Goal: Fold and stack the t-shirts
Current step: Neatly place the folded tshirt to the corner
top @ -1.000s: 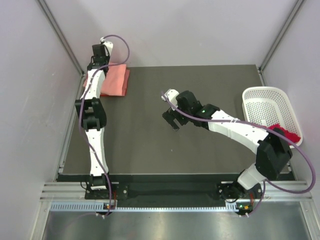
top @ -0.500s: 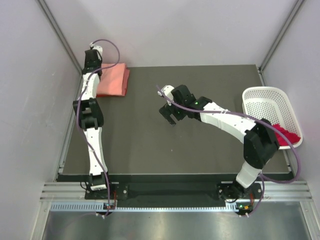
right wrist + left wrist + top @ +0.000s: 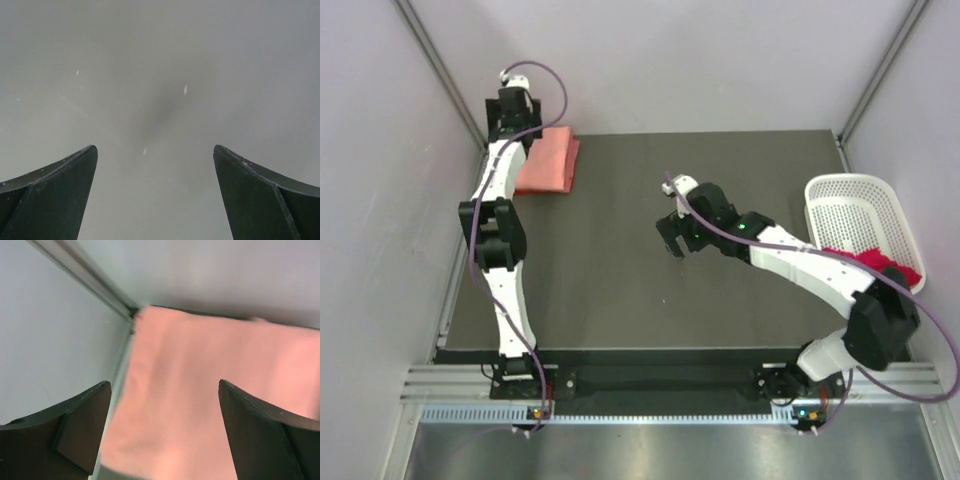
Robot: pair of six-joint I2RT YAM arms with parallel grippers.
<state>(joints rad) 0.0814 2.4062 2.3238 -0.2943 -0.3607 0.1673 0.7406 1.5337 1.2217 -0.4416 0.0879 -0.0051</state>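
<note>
A folded salmon-pink t-shirt (image 3: 550, 162) lies flat in the table's far left corner, and it fills the left wrist view (image 3: 210, 390). My left gripper (image 3: 511, 127) hovers above the shirt's left edge, jaws wide open, touching no cloth (image 3: 164, 385). A deep magenta-red t-shirt (image 3: 885, 266) lies crumpled in the white basket (image 3: 840, 195) at the right. My right gripper (image 3: 672, 243) hangs open over the middle of the dark table (image 3: 154, 147), with nothing between its fingers.
The enclosure's walls and a metal corner post (image 3: 85, 277) stand right beside the folded shirt. The dark table top (image 3: 620, 290) stretches between the two arms. The basket sits against the right edge of the table.
My left gripper has opened from shut and let go of the pink shirt, drawing back toward the far left corner. The right gripper has shifted slightly to the right, staying open.
</note>
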